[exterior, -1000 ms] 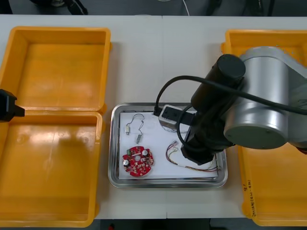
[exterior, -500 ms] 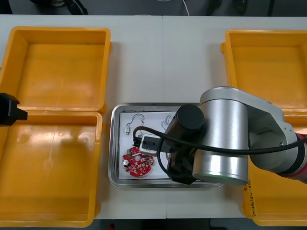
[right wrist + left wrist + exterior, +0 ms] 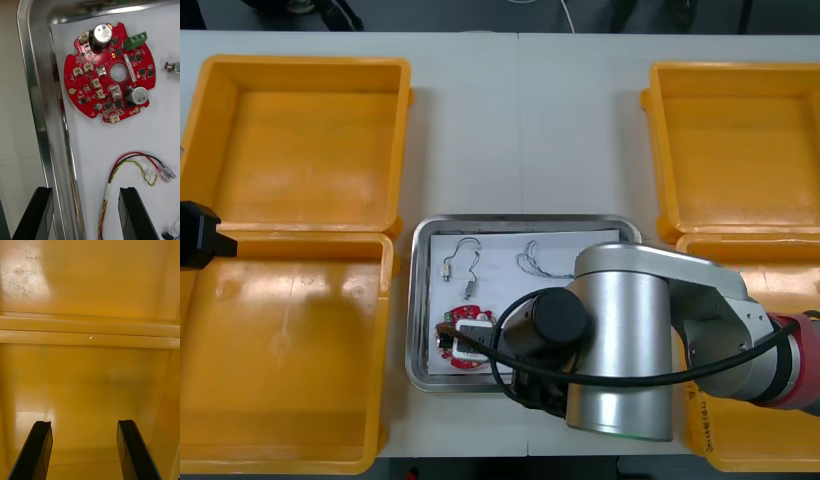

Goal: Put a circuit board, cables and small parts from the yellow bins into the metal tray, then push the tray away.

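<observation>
Light table, four yellow bins, metal tray

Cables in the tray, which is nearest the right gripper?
The red and yellow cable, just ahead of the right gripper; the other two lie at the tray's far side. Left gripper hovers over a yellow bin.

The right arm is bent low, its silver elbow link and black wrist joint folded over its own gripper. The right gripper points downward, its black fingers standing well apart and gripping nothing. The left gripper is spread just as wide and holds nothing; the left arm hangs parked far out to the left.
</observation>
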Robot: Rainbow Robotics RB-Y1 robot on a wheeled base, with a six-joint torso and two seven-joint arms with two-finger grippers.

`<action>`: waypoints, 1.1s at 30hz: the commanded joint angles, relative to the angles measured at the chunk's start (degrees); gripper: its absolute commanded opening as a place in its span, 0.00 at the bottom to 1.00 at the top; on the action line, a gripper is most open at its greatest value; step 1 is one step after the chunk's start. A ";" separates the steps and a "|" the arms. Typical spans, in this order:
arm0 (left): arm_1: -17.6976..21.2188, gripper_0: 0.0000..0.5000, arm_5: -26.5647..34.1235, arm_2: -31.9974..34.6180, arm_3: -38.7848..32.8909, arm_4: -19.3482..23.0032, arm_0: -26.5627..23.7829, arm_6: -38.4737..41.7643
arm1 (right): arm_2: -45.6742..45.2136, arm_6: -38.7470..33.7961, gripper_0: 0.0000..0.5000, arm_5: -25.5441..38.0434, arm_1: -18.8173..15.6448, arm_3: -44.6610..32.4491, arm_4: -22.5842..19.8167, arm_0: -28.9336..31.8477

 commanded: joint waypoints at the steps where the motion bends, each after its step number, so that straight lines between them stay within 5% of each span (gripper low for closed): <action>1: 1.48 1.00 0.33 -0.77 -1.99 -0.27 1.87 -6.34 | 2.98 1.51 1.00 -1.55 -0.12 -1.76 2.49 1.72; 33: 2.19 1.00 0.33 -1.82 -1.99 0.00 2.40 -6.51 | 12.56 1.86 1.00 -4.98 3.31 4.57 11.72 3.66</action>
